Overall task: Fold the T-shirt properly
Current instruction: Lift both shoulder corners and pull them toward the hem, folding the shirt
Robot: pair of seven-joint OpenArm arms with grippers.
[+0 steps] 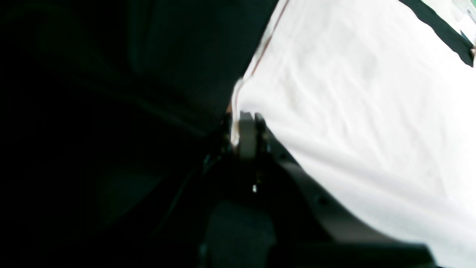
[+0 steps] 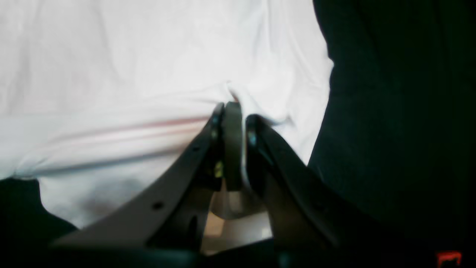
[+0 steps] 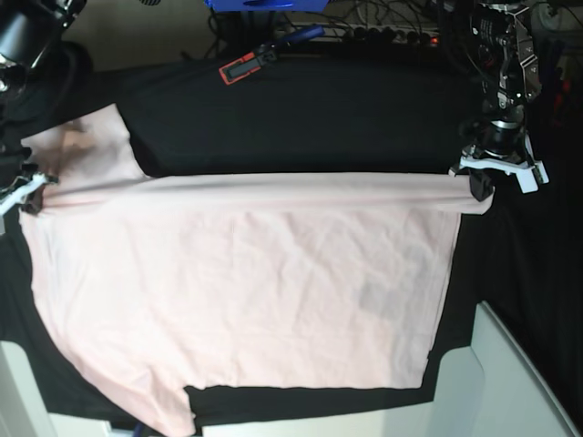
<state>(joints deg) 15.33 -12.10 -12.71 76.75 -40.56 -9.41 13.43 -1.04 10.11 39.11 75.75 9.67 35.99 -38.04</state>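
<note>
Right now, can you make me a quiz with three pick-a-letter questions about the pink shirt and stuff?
1. Where is the red-and-black tool with a blue end?
A) On the pale pink cotton T-shirt
B) On the black cloth
C) In the left pincer

2. What colour is the T-shirt?
A) Pale pink
B) Green
C) Yellow

3. How is the left pincer?
A) Wide open
B) Hidden
C) Shut on fabric

Key:
B, dark cloth surrounds it.
A, its fabric looks pinkish.
C, its tips pinch the shirt's edge.
</note>
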